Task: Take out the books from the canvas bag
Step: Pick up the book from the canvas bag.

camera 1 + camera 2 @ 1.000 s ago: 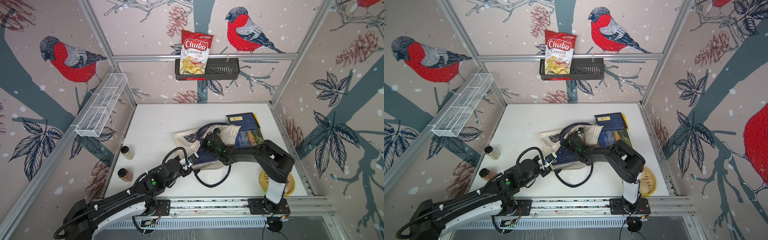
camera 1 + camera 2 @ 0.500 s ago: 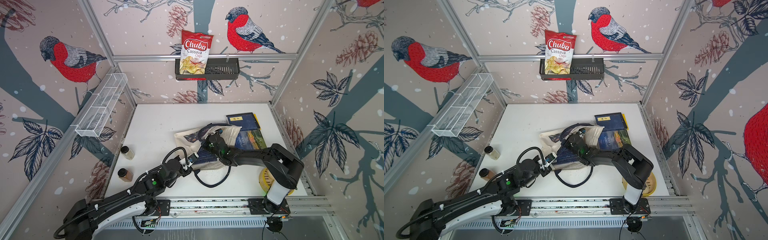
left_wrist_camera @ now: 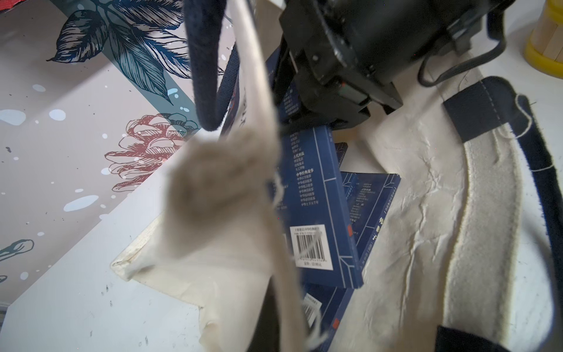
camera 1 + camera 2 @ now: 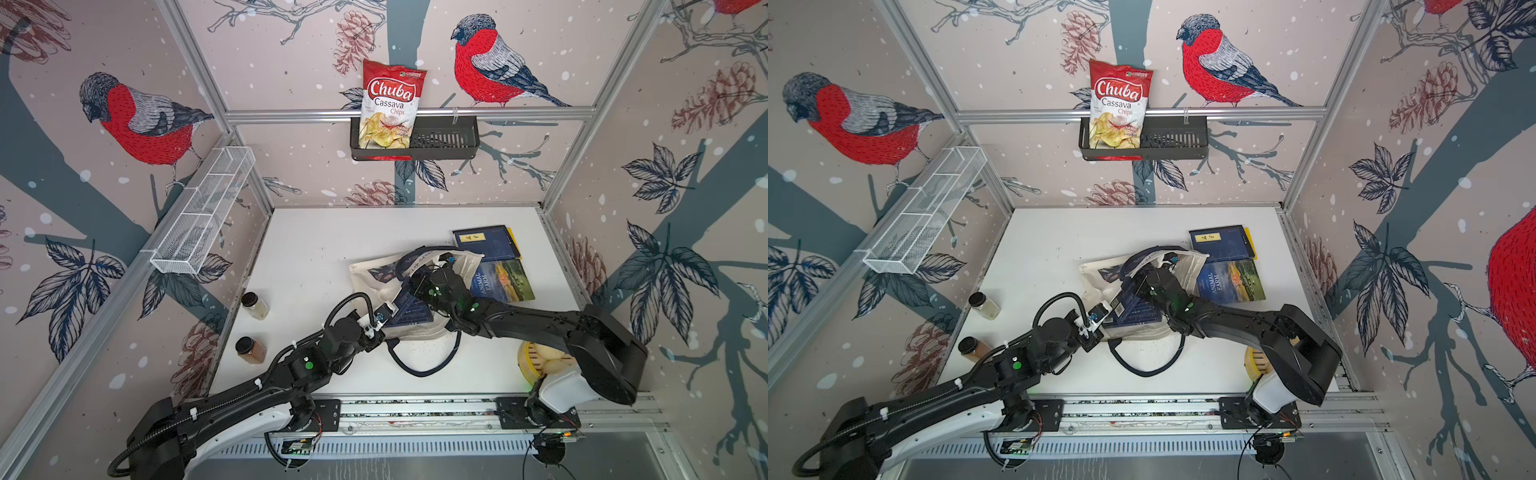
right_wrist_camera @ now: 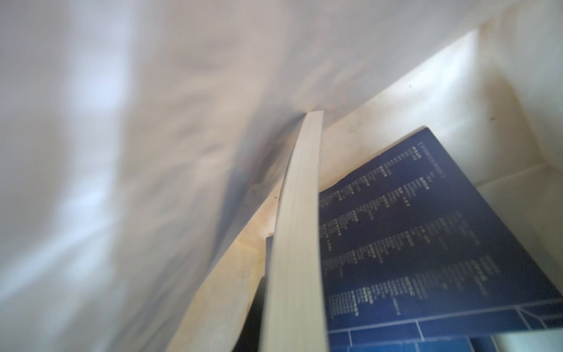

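Note:
The cream canvas bag (image 4: 374, 274) (image 4: 1100, 270) lies mid-table with its mouth toward the arms. My left gripper (image 4: 384, 313) (image 4: 1100, 311) is shut on the bag's near rim and holds the cloth up. My right gripper (image 4: 419, 286) (image 3: 335, 91) reaches into the mouth and is shut on a navy book (image 4: 411, 311) (image 3: 316, 195) with a white barcode label. In the right wrist view that book's page edge (image 5: 298, 243) runs from the jaws beside a navy cover (image 5: 411, 228). More navy books lie under it. Three books lie outside: a navy one (image 4: 486, 243) on a yellow one, and "Animal Farm" (image 4: 505, 280).
A chips bag (image 4: 388, 108) stands in a black basket on the back wall. A white wire basket (image 4: 203, 216) hangs on the left wall. Two spice jars (image 4: 255, 305) (image 4: 249, 350) stand at the table's left edge. A yellow round container (image 4: 540, 361) sits under my right arm. A navy strap (image 4: 424, 365) loops forward.
My right arm's elbow has dropped lower and swung out to the right while its gripper stays in the bag's mouth. The left arm has not moved.

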You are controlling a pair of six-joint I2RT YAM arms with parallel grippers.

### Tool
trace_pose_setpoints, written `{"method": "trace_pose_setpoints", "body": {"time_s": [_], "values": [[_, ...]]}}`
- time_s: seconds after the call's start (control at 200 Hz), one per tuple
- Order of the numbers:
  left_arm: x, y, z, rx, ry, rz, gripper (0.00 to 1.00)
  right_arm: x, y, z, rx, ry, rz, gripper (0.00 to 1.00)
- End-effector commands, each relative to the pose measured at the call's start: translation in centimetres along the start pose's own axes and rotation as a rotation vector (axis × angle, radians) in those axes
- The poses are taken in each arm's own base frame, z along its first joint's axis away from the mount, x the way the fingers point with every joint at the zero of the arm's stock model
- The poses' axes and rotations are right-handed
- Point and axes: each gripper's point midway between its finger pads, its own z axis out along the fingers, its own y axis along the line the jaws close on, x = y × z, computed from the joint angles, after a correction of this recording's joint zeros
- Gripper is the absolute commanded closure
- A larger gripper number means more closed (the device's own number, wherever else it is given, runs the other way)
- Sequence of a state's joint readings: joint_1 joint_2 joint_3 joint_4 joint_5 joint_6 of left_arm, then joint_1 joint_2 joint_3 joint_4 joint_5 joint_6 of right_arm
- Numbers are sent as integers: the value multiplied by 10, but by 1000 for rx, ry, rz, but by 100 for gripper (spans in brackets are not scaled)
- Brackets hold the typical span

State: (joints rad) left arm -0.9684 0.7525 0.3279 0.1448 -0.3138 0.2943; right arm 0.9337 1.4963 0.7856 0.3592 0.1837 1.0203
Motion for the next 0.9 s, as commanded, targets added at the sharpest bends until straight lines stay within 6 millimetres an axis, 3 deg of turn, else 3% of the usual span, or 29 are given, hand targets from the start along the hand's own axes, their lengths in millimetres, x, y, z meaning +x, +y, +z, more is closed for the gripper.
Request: {"method": "trace_pose_setpoints", "body": {"time_s": [0.0,0.195,0.515,0.72,0.895], "values": [[-22,9,-2,-31,-83,-34,100,-4,12,-13,-22,-22,-54,100],[-24,10,-3,-35,-89,-43,100,-7,28,-43,-36,-37,-117,100],[-25,12,-3,-47,-91,-56,100,-22,31,-97,-8,-98,-214,100],[-25,12,-3,-46,-90,-58,100,-38,53,-140,-56,-198,-315,100],[-24,11,-2,-42,-86,-58,100,-48,71,-161,-94,-244,-358,100]]}}
